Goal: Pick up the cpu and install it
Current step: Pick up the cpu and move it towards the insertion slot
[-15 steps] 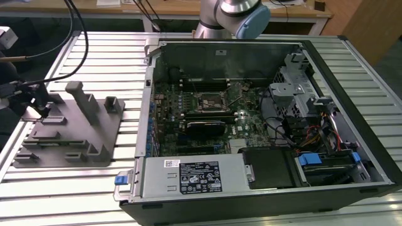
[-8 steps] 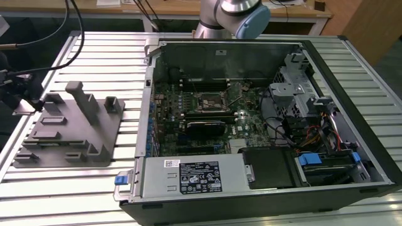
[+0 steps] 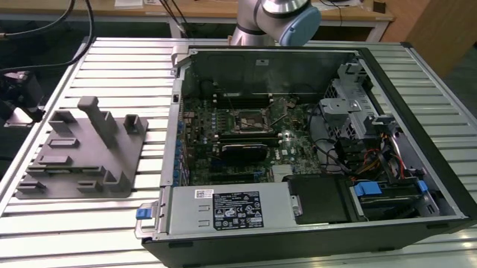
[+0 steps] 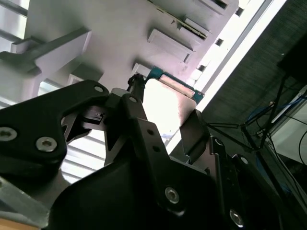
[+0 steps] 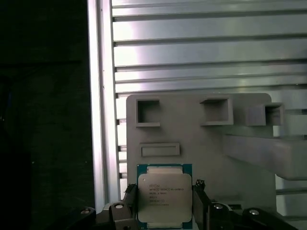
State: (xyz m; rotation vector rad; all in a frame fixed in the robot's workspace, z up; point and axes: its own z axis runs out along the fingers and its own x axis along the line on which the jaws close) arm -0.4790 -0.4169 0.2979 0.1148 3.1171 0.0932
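Holding the cpu (image 5: 164,192), install not done

Exterior view: socket (image 3: 249,120) mid-frame looks unfilled to me. Second wrist view: my gripper (image 4: 167,105) pinches the cpu's edges. First wrist view: it hangs over the grey holder block (image 5: 192,139).

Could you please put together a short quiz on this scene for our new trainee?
1. What sits between the fingers of the pincer in both wrist views?
2. True or false: the grey holder block stands outside the open computer case.
3. In the first wrist view, what lies behind the pincer? A) the grey holder block B) a fan C) a keyboard
Key: 1 the cpu; 2 true; 3 A.
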